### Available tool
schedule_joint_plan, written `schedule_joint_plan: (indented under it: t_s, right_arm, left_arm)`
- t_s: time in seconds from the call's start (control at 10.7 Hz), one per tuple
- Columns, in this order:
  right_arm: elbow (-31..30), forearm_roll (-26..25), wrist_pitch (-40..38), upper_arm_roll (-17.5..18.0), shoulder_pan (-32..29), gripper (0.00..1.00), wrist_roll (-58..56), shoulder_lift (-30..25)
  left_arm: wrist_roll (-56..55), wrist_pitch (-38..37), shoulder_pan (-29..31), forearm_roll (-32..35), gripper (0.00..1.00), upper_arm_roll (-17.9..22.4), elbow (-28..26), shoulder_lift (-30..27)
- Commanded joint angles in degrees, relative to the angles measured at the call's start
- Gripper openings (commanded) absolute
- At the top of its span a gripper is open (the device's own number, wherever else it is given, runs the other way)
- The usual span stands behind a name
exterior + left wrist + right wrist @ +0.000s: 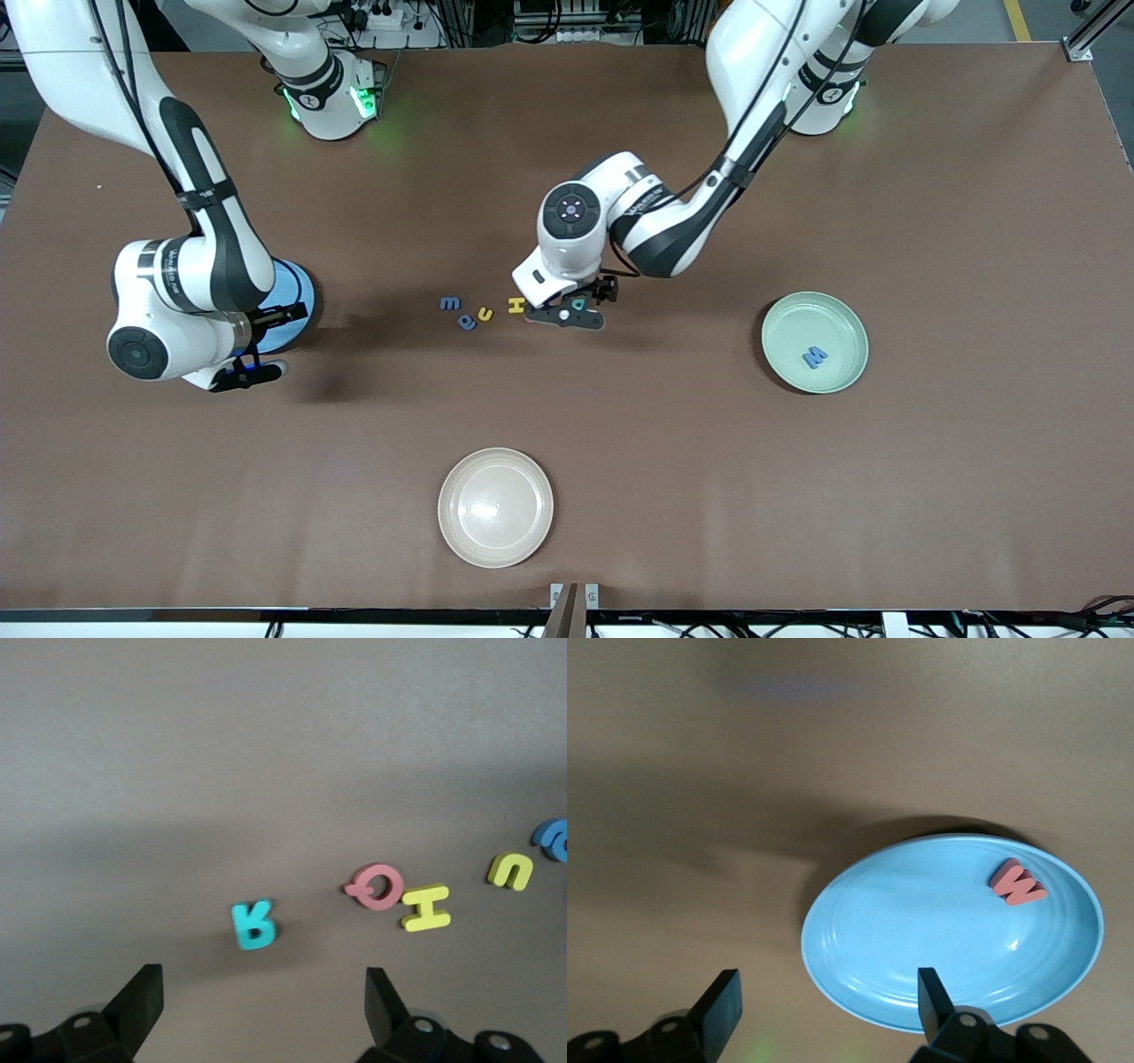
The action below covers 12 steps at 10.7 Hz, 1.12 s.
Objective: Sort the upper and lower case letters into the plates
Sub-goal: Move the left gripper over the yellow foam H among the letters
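Note:
My left gripper [585, 310] is open and hangs low over the loose letters at the table's middle. In the left wrist view the gripper [264, 1010] is empty, with a teal letter [254, 924] just ahead of its fingers, then a pink letter [376, 887], a yellow H [426, 907], a yellow u [510, 871] and a blue one [554, 838]. My right gripper [266, 344] is open and empty at the rim of the light blue plate [299, 285]. That plate [921, 939] holds a pink W [1018, 883]. The mint plate [797, 323] holds a blue M [814, 357].
A cream-beige plate [495, 507] sits near the table's front edge, nearer to the front camera than the letters. Two blue letters [450, 303] lie at the row's end toward the right arm. Bare brown table lies between the letters and both plates.

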Motion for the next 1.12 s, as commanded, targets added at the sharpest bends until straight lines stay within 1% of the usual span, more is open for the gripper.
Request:
schedule_joint_plan:
  t_s: [0.0, 0.09, 0.19, 0.28, 0.56, 0.66, 0.75, 1.03]
  right_arm:
    - [-3.5, 2.0, 1.4, 0.4, -0.2, 0.90, 0.5, -3.8]
    - [-6.5, 3.2, 4.6, 0.3, 0.4, 0.93, 0.5, -5.7]
    - [-9.0, 3.3, 7.3, 0.3, 1.8, 0.93, 1.3, -7.7]
    - [-9.6, 3.3, 7.8, 0.2, 3.2, 0.95, 2.9, -8.3]
    - [-10.9, 3.3, 9.2, 0.3, 4.1, 0.99, 3.0, -8.7]
    - [-11.0, 3.3, 9.8, 0.3, 4.1, 1.00, 3.0, -8.7]
    - [-11.1, 3.3, 9.7, 0.3, 4.1, 1.00, 3.0, -8.7]
    - [-11.0, 3.3, 9.6, 0.3, 4.1, 1.00, 3.0, -8.6]
  left_arm:
    - [-6.8, 0.9, -5.4, 1.9, 1.00, 4.0, 2.6, 2.3]
    - [-11.2, 0.9, -7.1, 2.0, 1.00, 4.7, 4.1, 4.0]
    - [-16.0, 0.9, -9.3, 2.0, 1.00, 6.3, 6.5, 5.9]
    - [-18.7, 0.9, -11.2, 1.9, 1.00, 8.1, 7.9, 6.8]
    - [-21.4, 2.9, -11.4, 1.4, 1.00, 8.4, 9.9, 8.4]
    - [-21.4, 4.3, -11.5, 1.4, 1.00, 8.4, 10.4, 9.1]
    - [-21.6, 7.9, -11.4, 1.4, 1.00, 8.4, 10.6, 10.2]
    - [-21.4, 8.9, -11.5, 1.3, 1.00, 8.0, 10.5, 11.7]
